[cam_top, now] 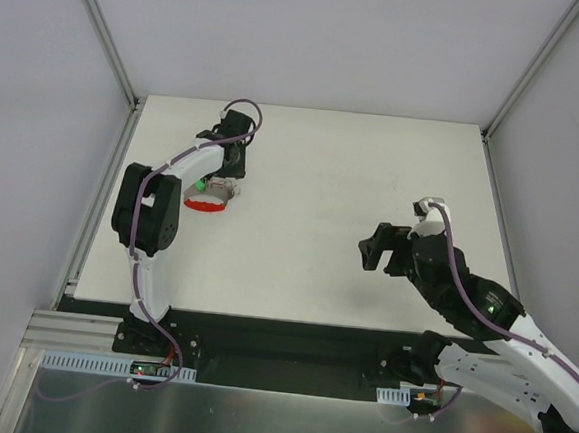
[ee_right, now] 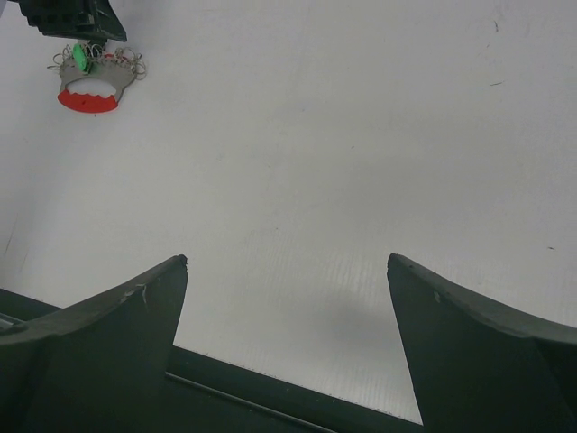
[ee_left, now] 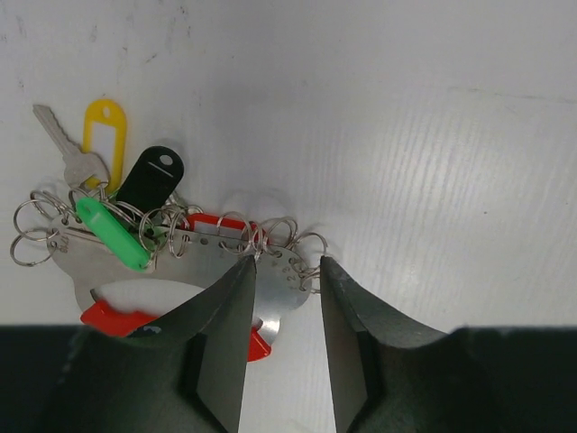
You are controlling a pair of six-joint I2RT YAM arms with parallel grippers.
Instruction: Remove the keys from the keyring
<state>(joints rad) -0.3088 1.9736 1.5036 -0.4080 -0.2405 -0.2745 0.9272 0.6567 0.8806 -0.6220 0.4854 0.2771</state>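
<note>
The keyring lies flat on the left half of the white worktop, about midway between the near and far edges. It is a curved flat metal plate with a red plastic rim and a row of small holes along it, and thin wire rings hang through the holes. The keys fan out from its left end in the left wrist view. One bare silvery key points away, and beside it lie a yellow tag with a white label window, a black tag with a thin pale line across it, and a green tag resting on the plate. No writing on the tags or the plate is large enough to read.

The left hand is lowered over the right end of the plate. Its fingers stand partly apart with that end and a few wire rings between them, and whether either finger touches the metal cannot be told.

The right hand is spread wide over bare worktop in the right half, well apart from the keyring and holding nothing.
</note>
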